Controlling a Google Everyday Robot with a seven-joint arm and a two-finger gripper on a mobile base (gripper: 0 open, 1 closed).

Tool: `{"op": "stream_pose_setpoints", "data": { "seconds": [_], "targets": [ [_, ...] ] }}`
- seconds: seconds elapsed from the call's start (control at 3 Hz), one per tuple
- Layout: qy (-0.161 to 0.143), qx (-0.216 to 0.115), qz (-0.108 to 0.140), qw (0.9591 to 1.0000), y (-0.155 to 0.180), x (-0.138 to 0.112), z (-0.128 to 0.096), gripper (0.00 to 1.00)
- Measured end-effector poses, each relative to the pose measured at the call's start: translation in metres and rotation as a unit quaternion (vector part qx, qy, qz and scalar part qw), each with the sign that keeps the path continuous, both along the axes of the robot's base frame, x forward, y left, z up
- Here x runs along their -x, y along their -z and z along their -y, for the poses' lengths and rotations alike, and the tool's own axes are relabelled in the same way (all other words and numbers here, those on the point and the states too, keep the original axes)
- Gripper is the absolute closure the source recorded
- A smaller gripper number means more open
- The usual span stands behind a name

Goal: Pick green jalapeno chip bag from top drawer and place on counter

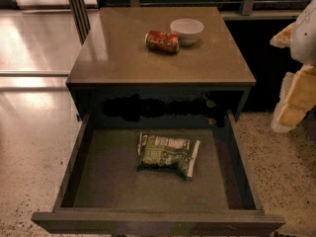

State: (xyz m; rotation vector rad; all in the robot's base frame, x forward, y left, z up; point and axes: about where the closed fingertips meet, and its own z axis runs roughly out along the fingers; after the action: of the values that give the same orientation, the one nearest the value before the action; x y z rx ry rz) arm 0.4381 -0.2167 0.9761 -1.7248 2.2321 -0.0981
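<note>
The green jalapeno chip bag lies flat on the floor of the open top drawer, about in its middle, with its pale sealed edge to the right. The drawer is pulled out fully toward me. The counter is the brown-grey cabinet top above it. My gripper is at the right edge of the view, beside the cabinet's right side well above counter height. It is well to the right of the bag, above it, and holds nothing that I can see.
A crushed red can lies on its side on the far part of the counter, touching a white bowl to its right. Pale speckled floor lies on both sides of the drawer. A dark railing runs behind the cabinet.
</note>
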Motion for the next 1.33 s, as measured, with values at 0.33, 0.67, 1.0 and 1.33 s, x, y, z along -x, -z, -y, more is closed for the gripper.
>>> {"op": "stream_pose_setpoints", "data": {
  "seconds": [0.33, 0.67, 1.0, 1.33],
  "targets": [
    [-0.001, -0.002, 0.0, 1.0, 0.003, 0.0, -0.002, 0.0],
    [-0.011, -0.023, -0.003, 0.9997, 0.029, -0.002, -0.02, 0.0],
    [-0.025, -0.054, -0.042, 0.9974, 0.081, 0.004, -0.043, 0.0],
    [-0.025, -0.054, -0.042, 0.9974, 0.081, 0.004, -0.043, 0.0]
  ]
}}
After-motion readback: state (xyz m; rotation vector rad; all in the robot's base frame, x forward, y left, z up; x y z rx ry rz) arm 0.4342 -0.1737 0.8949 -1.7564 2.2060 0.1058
